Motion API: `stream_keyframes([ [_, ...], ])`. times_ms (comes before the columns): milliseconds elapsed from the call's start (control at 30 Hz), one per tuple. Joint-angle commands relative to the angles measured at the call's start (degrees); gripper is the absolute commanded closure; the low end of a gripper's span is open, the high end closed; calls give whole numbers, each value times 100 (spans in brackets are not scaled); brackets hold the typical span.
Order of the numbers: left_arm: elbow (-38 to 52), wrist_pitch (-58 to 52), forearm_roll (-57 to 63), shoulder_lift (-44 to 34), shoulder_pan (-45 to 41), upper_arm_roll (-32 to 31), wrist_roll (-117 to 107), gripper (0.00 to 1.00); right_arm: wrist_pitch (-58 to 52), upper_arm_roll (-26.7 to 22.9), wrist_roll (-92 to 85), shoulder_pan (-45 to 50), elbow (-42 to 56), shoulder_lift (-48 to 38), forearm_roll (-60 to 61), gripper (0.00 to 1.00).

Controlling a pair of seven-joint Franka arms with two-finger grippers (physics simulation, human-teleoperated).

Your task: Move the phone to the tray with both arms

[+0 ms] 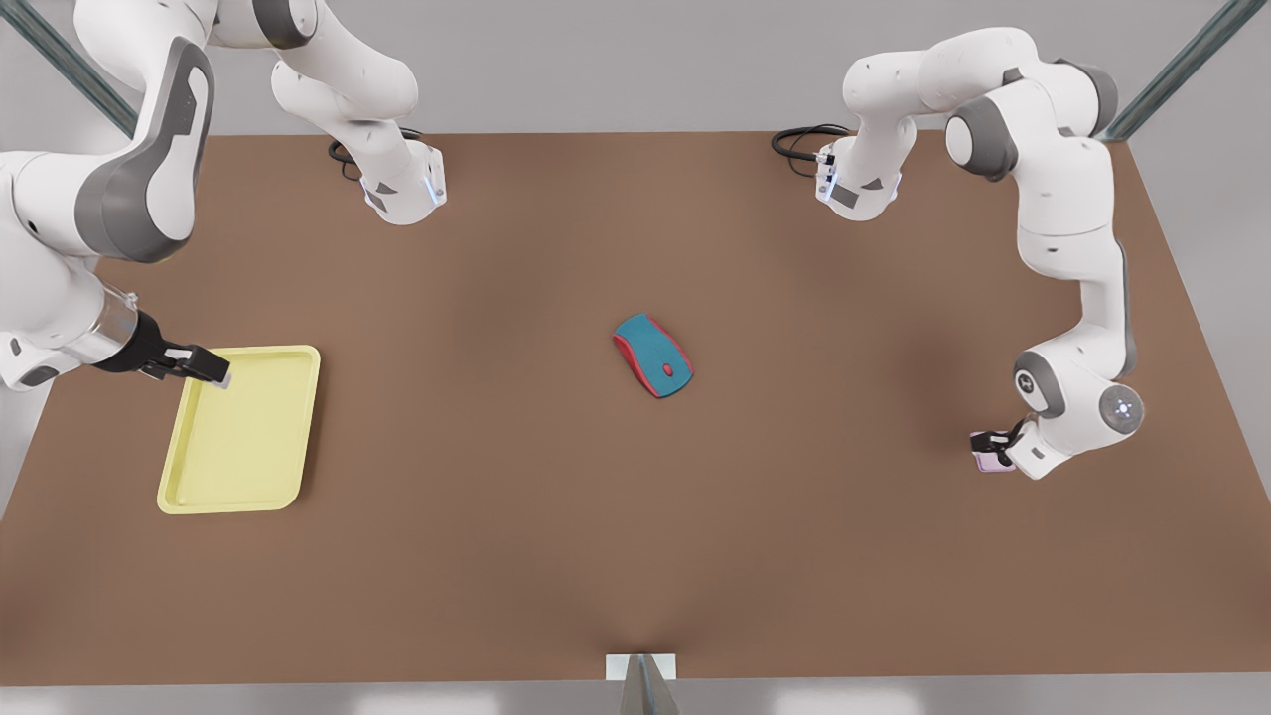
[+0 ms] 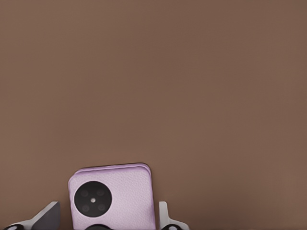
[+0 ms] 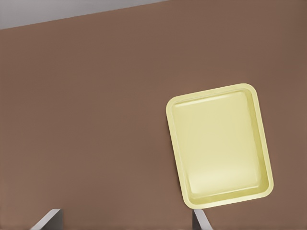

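Brown worktop [image 1: 635,556] stretches under both of my arms, with a grey wall behind it and nothing but bare brown beyond my left tool in its wrist view.

My two white arms come next in size. One [image 1: 109,199] reaches in from the front view's left, the other [image 1: 1077,258] bends down at the front view's right. Going by the wrist views, the one over the tray is my right arm and the one at the phone is my left.

Just below my right tool [image 1: 216,373] lies the pale yellow tray [image 1: 243,467], flat on the worktop, its near corner under the fingertips. That tool is spread apart and carries nothing; its two grey fingertips [image 3: 48,219] show well apart in the right wrist view, with the tray [image 3: 218,143] ahead of them.

Well away from both tools, roughly midway between them, sits a teal and red mouse [image 1: 652,355].

Smallest is the pale pink phone [image 1: 990,459]. It lies between the fingers of my left tool [image 1: 996,447], camera circle [image 2: 92,197] facing up at the wrist. The fingers [image 2: 165,218] stand to either side of the phone [image 2: 122,196] with a gap on each side, so this tool is released, not yet gripping.
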Motion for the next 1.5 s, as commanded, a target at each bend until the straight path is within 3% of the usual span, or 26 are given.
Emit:
stream_keyframes([
  [0, 3, 85, -3, 13, 0, 1, 308, 0, -2, -5, 3, -7, 28, 6, 4, 0],
  [733, 3, 85, -3, 40, 9, -17, 308, 16, 24, -14, 20, 11, 160, 76, 4, 0],
  [1467, 29, -346, -3, -276, -369, -43, 44, 21, 59, -31, 47, -33, 231, 94, -4, 0],
])
